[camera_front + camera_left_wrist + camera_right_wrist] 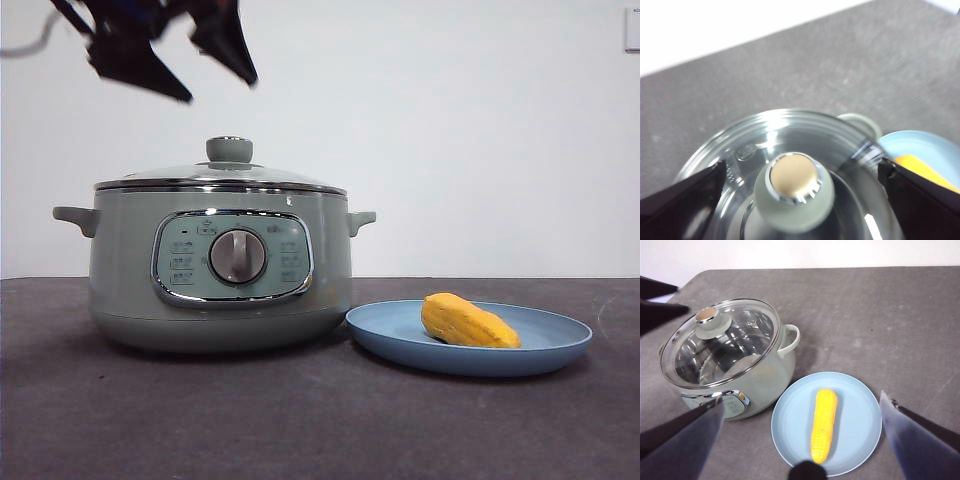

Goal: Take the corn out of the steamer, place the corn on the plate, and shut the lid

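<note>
The sage-green steamer (220,300) stands left of centre, and the glass lid (220,175) rests shut on its rim. My left gripper (218,88) hangs open a little above the lid's green knob (792,192), one jaw to each side and not touching it. To the steamer's right, the yellow corn (468,322) lies on the light-blue plate (560,345). In the right wrist view, my right gripper (801,400) is open and empty, high over the plate (860,410) and corn (823,425).
The dark grey table (320,430) runs to a white wall behind. One side handle (792,337) of the steamer points toward the plate. The control panel with its silver dial (238,256) faces the front.
</note>
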Robot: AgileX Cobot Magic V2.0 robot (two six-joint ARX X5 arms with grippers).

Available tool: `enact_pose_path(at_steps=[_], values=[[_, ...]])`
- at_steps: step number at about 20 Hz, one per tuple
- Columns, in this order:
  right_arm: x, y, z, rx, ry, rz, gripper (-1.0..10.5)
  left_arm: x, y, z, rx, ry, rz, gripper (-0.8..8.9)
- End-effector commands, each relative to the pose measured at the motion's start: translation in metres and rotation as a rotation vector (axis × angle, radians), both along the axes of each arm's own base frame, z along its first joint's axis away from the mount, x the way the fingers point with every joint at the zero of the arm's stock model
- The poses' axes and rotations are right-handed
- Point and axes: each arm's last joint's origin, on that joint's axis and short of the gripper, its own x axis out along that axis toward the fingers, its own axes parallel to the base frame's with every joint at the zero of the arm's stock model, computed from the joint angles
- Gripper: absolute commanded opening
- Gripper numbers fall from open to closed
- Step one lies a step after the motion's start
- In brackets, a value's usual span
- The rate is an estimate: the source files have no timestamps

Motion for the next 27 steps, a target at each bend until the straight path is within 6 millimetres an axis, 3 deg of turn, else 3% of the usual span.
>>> enact_pose_path(at_steps=[1,9,16,20,24,25,27], values=[[0.000,0.001,-0.001,-0.011,0.001,0.030,6.6,-0.019,0.007,0.012,-0.006,0.010,0.003,5.61],[-0.005,0.002,-0.012,-0.052,0.106,0.143,6.6,-0.094,0.033,0.035,-0.035,0.175,-0.104,5.61],[-0.009,0.002,-0.019,-0.051,0.200,0.204,6.4,-0.134,0.047,0.038,-0.026,0.293,-0.138,5.54],[-0.011,0.002,-0.022,-0.061,0.236,0.204,3.9,-0.144,0.051,0.035,-0.007,0.349,-0.133,3.33],[-0.012,0.001,-0.023,-0.068,0.255,0.202,0.7,-0.146,0.052,0.033,0.002,0.375,-0.129,-0.10],[-0.012,0.001,-0.023,-0.068,0.256,0.202,-0.1,-0.146,0.052,0.033,0.002,0.374,-0.129,-0.08],[-0.012,0.001,-0.023,-0.069,0.257,0.201,-0.1,-0.146,0.052,0.033,0.002,0.374,-0.130,-0.08]])
